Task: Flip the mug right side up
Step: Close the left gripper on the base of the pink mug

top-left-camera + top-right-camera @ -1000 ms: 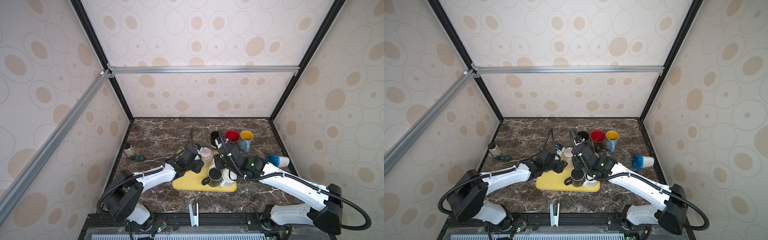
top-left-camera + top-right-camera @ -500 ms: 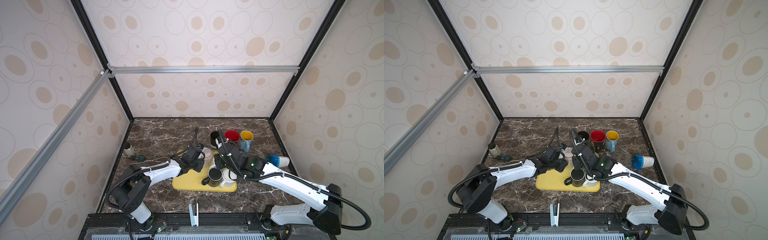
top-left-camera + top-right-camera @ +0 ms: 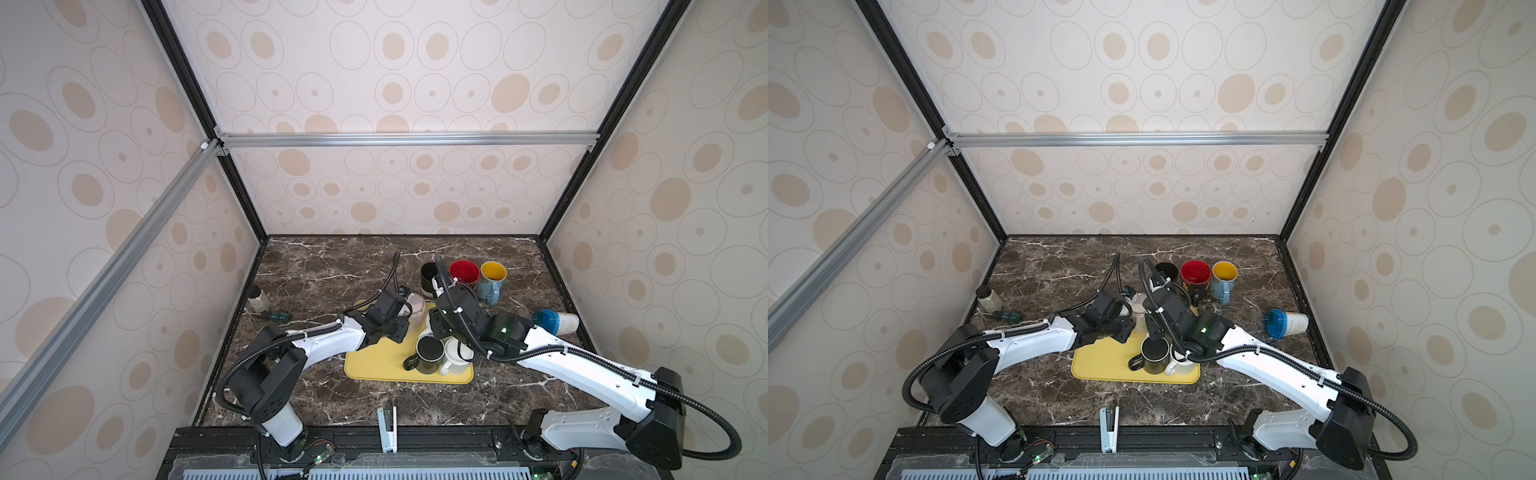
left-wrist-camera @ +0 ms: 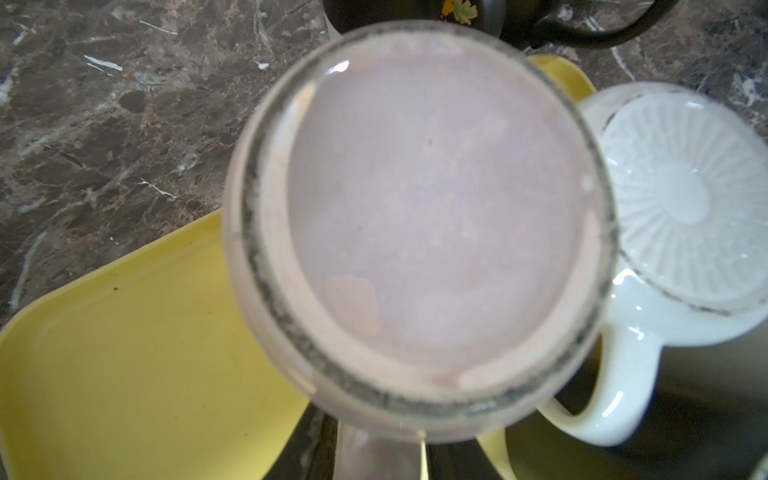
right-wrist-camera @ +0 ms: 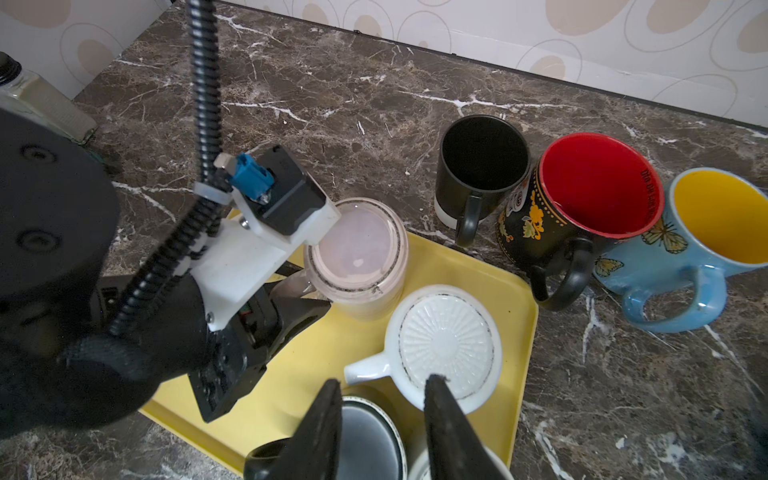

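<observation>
We see the pink mug (image 5: 357,249) standing upside down, base up, on a far corner of the yellow tray (image 5: 266,399), just beside an inverted white mug (image 5: 446,345). Our left gripper (image 5: 309,297) sits at the pink mug's handle side; we cannot tell whether it has clamped. Our right gripper (image 5: 383,381) hovers over the tray, jaws parted, holding nothing.

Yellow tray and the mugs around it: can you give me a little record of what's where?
Bottom up on yellow tray: pink mug, white mug
Off tray, upright: black mug, red-lined mug, blue mug
Left pincer: at the pink mug's side, grip unclear
Right pincer: open, empty, near the white mug
</observation>
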Robot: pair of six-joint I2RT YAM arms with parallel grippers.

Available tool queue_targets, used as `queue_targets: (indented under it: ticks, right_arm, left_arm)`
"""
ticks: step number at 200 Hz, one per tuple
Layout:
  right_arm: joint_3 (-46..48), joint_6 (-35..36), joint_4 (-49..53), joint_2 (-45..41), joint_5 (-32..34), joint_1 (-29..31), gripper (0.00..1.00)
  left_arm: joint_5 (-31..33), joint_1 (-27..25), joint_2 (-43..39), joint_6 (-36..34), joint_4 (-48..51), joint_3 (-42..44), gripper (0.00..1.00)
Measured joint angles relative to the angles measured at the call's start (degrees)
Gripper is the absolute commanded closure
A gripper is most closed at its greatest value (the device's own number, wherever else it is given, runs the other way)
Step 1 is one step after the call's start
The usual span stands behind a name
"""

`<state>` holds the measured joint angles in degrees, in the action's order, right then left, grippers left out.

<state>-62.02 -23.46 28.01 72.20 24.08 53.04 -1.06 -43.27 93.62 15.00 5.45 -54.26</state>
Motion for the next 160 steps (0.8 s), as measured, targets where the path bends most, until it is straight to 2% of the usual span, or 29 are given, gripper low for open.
queue_targets:
  ticks: [86,104,122,135,160]
  right_arm:
    - [0.0,0.0,-0.1,0.0,0.1,0.0,0.64]
    - [0.1,-0.1,0.0,-0.3,0.1,0.0,0.64]
    - [1.0,-0.6,-0.2,-1.3,0.0,0.0,0.64]
    - [2.1,-0.9,-0.5,-2.1,-0.1,0.0,0.65]
    - [3.2,-1.0,-1.5,-2.3,-0.5,0.0,0.65]
  left_arm:
    - [0.6,0.0,1.0,-0.3,0.9,-2.1,0.77]
    - [1.0,-0.1,1.0,-0.3,1.1,-2.2,0.86]
    - [1.2,-0.1,1.3,-0.2,1.0,-2.5,0.90]
    - [1.3,-0.1,1.5,-0.2,1.0,-2.6,1.00]
    - [1.6,-0.2,1.5,0.3,1.0,-2.7,1.00]
